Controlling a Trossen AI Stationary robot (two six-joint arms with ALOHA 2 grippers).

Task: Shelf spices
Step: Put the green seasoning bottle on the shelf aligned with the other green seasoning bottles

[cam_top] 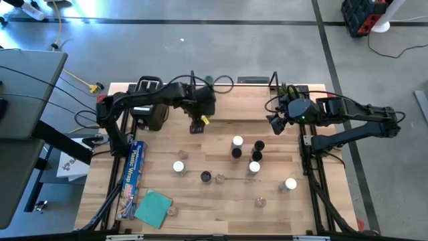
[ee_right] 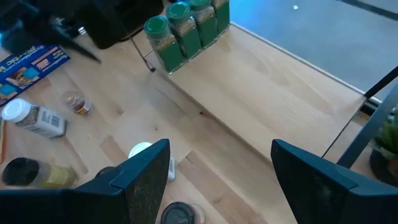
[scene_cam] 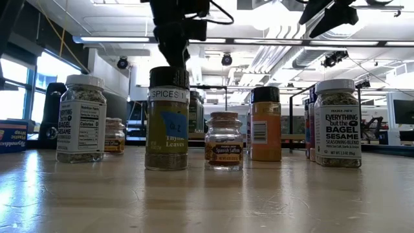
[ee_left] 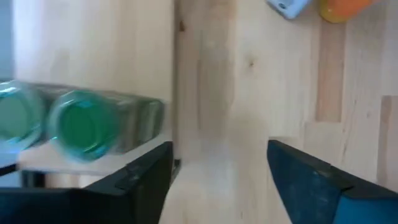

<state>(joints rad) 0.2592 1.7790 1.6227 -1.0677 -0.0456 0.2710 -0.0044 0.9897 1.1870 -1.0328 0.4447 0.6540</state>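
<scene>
Several spice jars stand upright on their bases on the table, among them a white-topped one (cam_top: 237, 142), a black-topped one (cam_top: 259, 145) and another white-topped one (cam_top: 289, 184). In the low view a thyme jar (scene_cam: 168, 120) stands nearest. The light-wood shelf (cam_top: 244, 108) lies along the far edge. Green-topped jars (ee_right: 180, 25) sit in a row on its left end. My left gripper (ee_left: 217, 180) is open and empty beside those green jars (ee_left: 81, 124). My right gripper (ee_right: 217, 180) hovers open and empty over the shelf's right part.
A black-and-silver toaster (cam_top: 150, 110) stands at the far left. A blue wrap box (cam_top: 134, 177) and a teal cloth (cam_top: 154, 207) lie near the left edge. A small potted plant (cam_top: 287, 90) stands by the shelf's right end. Bare wood shows along the near edge.
</scene>
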